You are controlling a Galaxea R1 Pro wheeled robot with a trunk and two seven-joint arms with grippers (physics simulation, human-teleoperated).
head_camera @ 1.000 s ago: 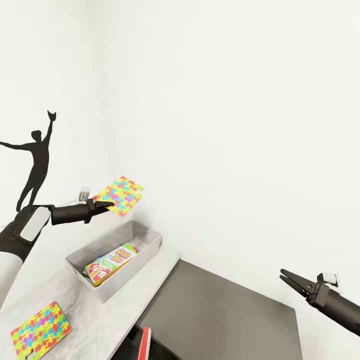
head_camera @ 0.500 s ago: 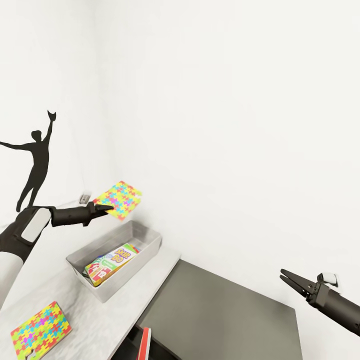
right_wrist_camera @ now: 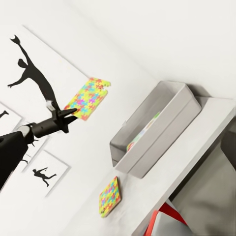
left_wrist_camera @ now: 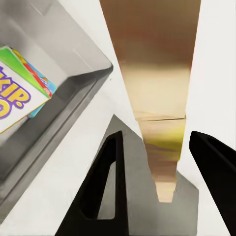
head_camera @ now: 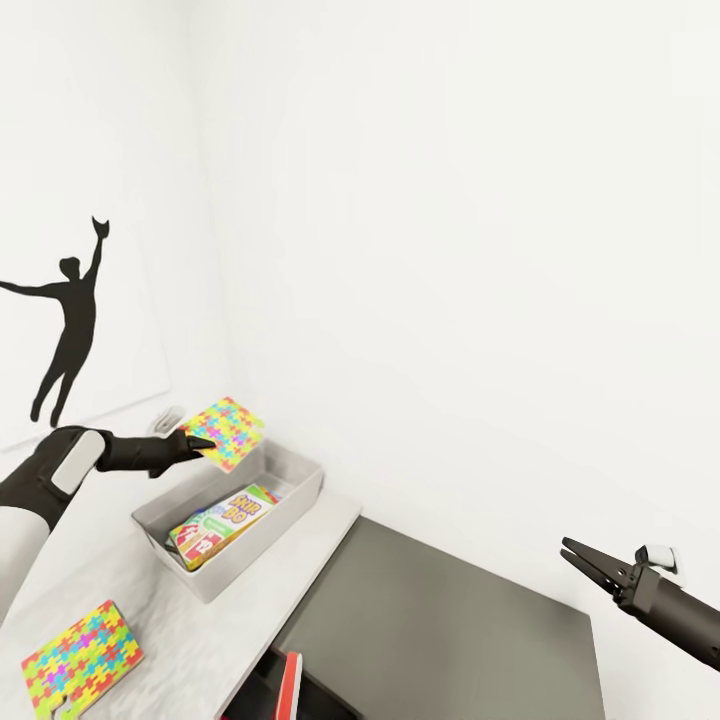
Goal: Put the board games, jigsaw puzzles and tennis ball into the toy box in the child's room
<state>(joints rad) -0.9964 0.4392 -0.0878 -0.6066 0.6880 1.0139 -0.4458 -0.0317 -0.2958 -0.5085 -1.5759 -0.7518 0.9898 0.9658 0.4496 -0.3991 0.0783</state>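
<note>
One jigsaw puzzle [head_camera: 226,431] is pinched by its edge in the left hand [head_camera: 197,443], held above the toy box's [head_camera: 300,492] far end. Ease it lower and level before letting go, so it lands flat beside the Skip-Bo game [head_camera: 222,523]; the right hand [head_camera: 585,561] hangs open, empty.

Bright, even, shadowless render; wide-angle edge distortion.

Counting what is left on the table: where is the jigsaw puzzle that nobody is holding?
In the head view, the loose jigsaw puzzle lies flat on the white table at lower left, nearer than the grey toy box.
</note>
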